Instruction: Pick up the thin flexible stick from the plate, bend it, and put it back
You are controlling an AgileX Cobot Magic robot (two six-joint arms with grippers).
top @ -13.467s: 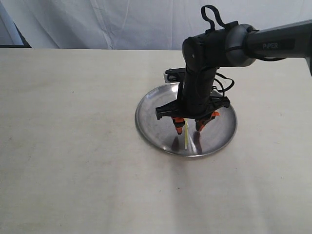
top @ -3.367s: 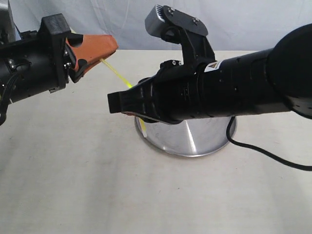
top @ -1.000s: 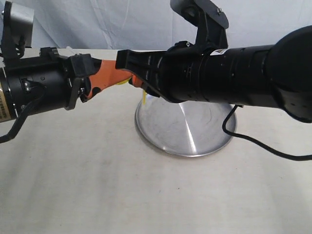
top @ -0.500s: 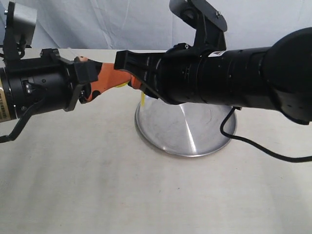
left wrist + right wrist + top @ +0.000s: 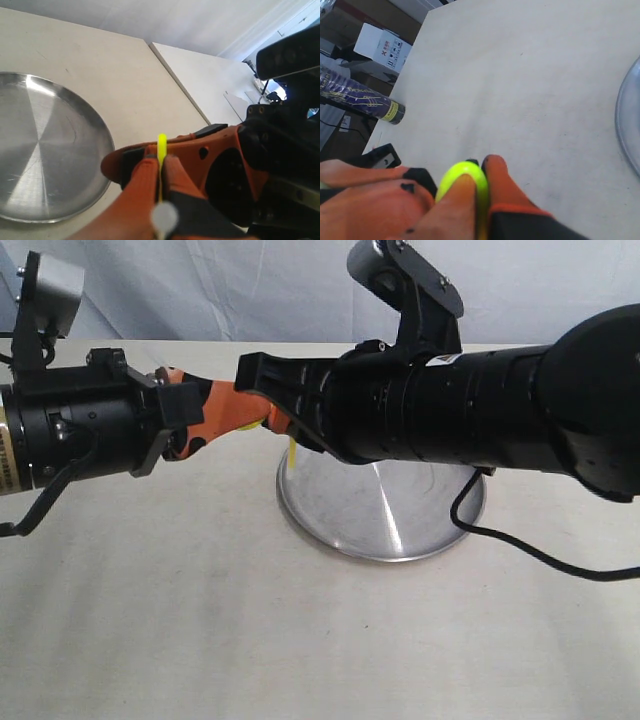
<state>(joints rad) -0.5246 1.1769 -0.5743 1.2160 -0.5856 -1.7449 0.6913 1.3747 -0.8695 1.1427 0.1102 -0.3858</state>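
— Exterior view: where is the thin flexible stick [image 5: 290,452]?
— Off the plate [image 5: 400,530], in the air over its rim, nearer the bench's [image 5: 150,620] far edge.
— Held how?
— Bent into a loop. The left gripper [image 5: 159,161] and the right gripper [image 5: 479,182] both pinch it, fingers closed tight, tips nearly meeting.

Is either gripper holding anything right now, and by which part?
Both are shut on the thin flexible stick. The left gripper pinches it with a short bit poking past its fingertips; the right gripper pinches it beside its bent loop.
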